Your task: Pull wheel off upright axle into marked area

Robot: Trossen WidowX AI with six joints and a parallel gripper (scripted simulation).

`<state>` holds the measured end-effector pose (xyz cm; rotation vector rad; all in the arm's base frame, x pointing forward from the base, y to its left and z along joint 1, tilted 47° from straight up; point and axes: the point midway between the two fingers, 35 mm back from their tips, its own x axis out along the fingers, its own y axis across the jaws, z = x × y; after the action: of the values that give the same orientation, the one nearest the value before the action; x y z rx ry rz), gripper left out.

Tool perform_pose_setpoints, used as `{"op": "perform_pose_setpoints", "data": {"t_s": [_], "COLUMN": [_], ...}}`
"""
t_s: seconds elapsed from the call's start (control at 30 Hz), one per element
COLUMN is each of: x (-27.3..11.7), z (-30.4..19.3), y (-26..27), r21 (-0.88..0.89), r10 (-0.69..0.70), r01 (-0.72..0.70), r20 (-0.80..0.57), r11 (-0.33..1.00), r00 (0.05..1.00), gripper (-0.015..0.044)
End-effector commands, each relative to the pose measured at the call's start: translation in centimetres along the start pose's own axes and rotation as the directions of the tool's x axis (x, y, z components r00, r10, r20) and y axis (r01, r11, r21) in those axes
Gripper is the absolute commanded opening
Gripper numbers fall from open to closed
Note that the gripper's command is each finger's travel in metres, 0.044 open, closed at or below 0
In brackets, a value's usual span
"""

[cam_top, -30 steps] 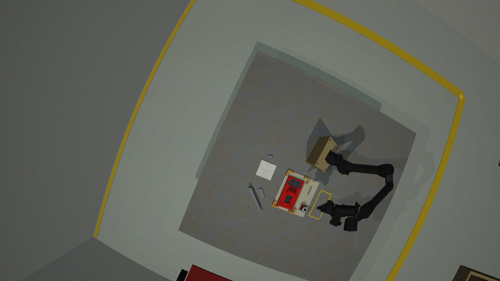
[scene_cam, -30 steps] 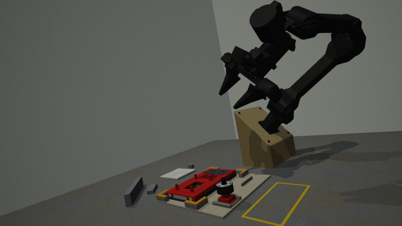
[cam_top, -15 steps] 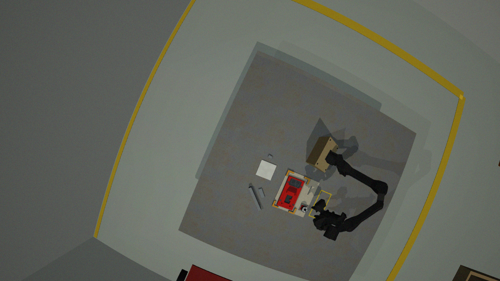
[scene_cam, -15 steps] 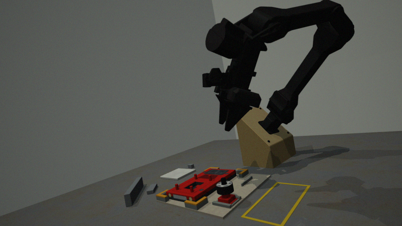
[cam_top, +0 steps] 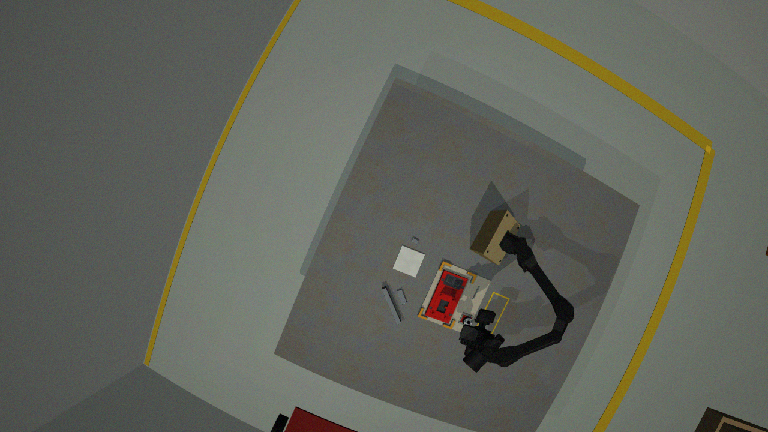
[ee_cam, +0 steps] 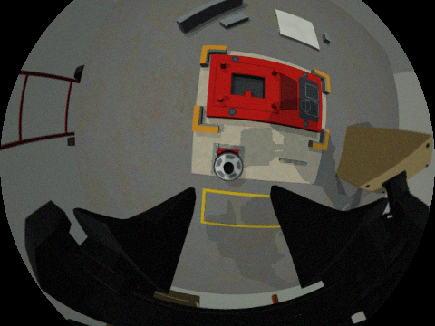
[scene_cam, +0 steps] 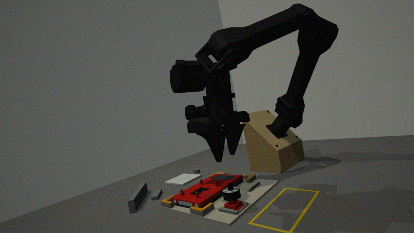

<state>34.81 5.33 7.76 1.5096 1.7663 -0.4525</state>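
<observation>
the arm (scene_cam: 292, 37) arches from its tan base block (scene_cam: 272, 144) over the table (scene_cam: 361, 179) and turns the gripper (scene_cam: 224, 153) straight down, high above the work. below it lies the pale board (scene_cam: 257, 189) with the red car body (scene_cam: 207, 188), and at the board's near corner the red stand (scene_cam: 234, 205) carries the upright axle (scene_cam: 230, 186), its long axis vertical, with the wheel (scene_cam: 231, 194) seated on it. the yellow marked area (scene_cam: 285, 208) is just beside the board and has nothing in it.

in the wrist view the wheel (ee_cam: 228, 167) sits at about 12 o'clock from the gap between the two dark fingers, slightly toward 11, beyond the marked area (ee_cam: 238, 209), which lies between fingers and wheel. so the gripper seems to hang over the rectangle's side, not yet over the axle, and well above it.

the jaws stand partly open, roughly two thirds of the way, with nothing between them.

my reading: the coming move is a short shift toward 12 o'clock to centre over the axle, then a straight descent along its axis so the fingers straddle the wheel's rim.
</observation>
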Motion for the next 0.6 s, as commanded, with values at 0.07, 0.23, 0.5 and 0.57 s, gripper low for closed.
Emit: {"op": "perform_pose_setpoints", "data": {"t_s": [0.07, 0.23, 0.5, 0.57], "x": [1.0, 1.2, 5.0, 6.0], "z": [0.4, 0.4, 0.2, 0.0], "y": [0.6, 0.6, 0.7, 0.6], "r21": [0.141, 0.141, 0.141, 0.141], "r10": [-0.004, -0.004, -0.004, -0.003], "r01": [0.014, 0.014, 0.014, 0.014], "r20": [-0.073, -0.073, -0.072, -0.073], "r11": [0.99, 0.99, 0.99, 0.99], "r00": [0.997, 0.997, 0.997, 0.997], "gripper": [0.03, 0.03, 0.03, 0.03]}}
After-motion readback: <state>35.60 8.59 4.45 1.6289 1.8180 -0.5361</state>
